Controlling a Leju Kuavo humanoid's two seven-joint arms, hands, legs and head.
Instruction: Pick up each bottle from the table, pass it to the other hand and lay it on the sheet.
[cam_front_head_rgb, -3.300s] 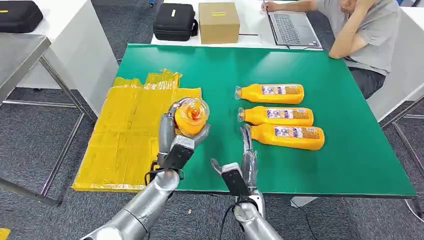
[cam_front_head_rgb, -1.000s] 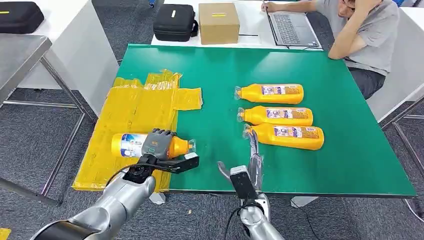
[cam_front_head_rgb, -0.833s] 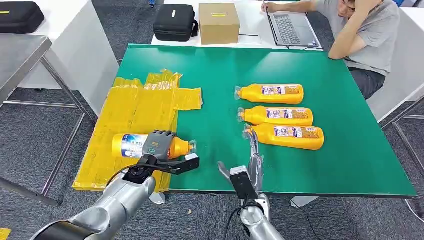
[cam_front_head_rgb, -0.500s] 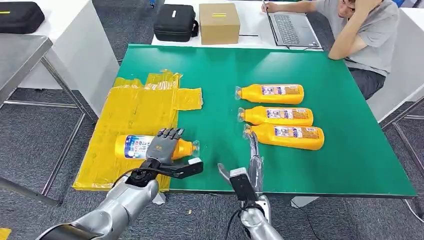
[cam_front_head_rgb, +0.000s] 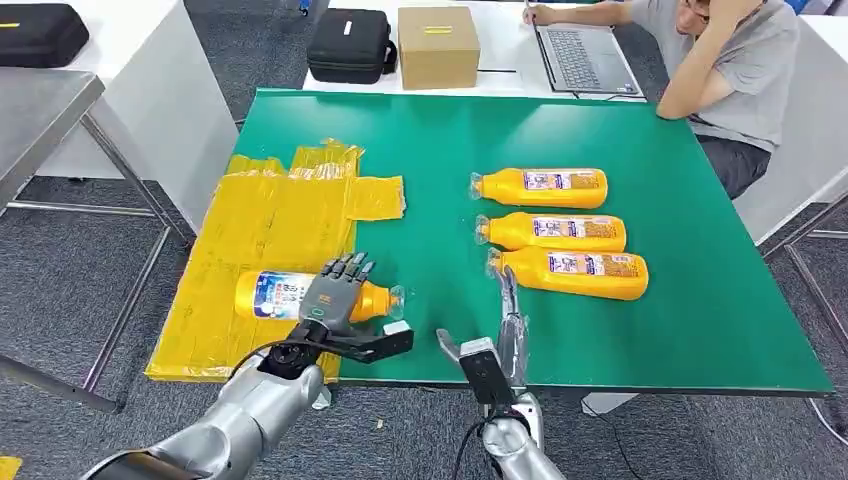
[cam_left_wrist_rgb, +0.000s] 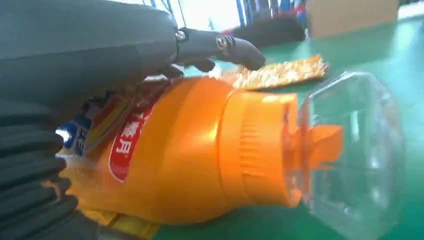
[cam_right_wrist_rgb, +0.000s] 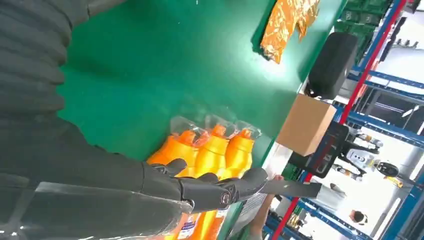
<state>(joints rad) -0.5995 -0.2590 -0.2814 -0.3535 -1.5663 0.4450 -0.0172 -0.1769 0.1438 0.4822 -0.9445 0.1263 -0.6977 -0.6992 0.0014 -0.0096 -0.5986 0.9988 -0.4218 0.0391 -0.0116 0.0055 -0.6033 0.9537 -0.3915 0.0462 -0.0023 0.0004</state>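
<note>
An orange bottle (cam_front_head_rgb: 272, 295) with a clear cap lies on its side on the yellow sheet (cam_front_head_rgb: 270, 215), cap toward the green table (cam_front_head_rgb: 440, 140). My left hand (cam_front_head_rgb: 335, 295) sits over its neck end with fingers lifted and spread and the thumb out to the side. In the left wrist view the bottle (cam_left_wrist_rgb: 190, 150) lies against the palm under straight fingers (cam_left_wrist_rgb: 220, 45). Three more orange bottles (cam_front_head_rgb: 545, 187) (cam_front_head_rgb: 555, 232) (cam_front_head_rgb: 580, 273) lie side by side on the table. My right hand (cam_front_head_rgb: 505, 310) stands flat and empty by the nearest one's cap; the right wrist view shows this hand (cam_right_wrist_rgb: 200, 190) before the bottles (cam_right_wrist_rgb: 210, 150).
A cardboard box (cam_front_head_rgb: 437, 45), a black case (cam_front_head_rgb: 348, 43) and a laptop (cam_front_head_rgb: 580, 55) stand on the white table behind. A person (cam_front_head_rgb: 725, 70) sits at the far right corner. The sheet hangs over the table's left edge, beside a metal table (cam_front_head_rgb: 40, 110).
My left arm turned the bottle from upright to lying and lowered it onto the sheet. In the last second its fingers have lifted off and spread. The right hand barely moved.
</note>
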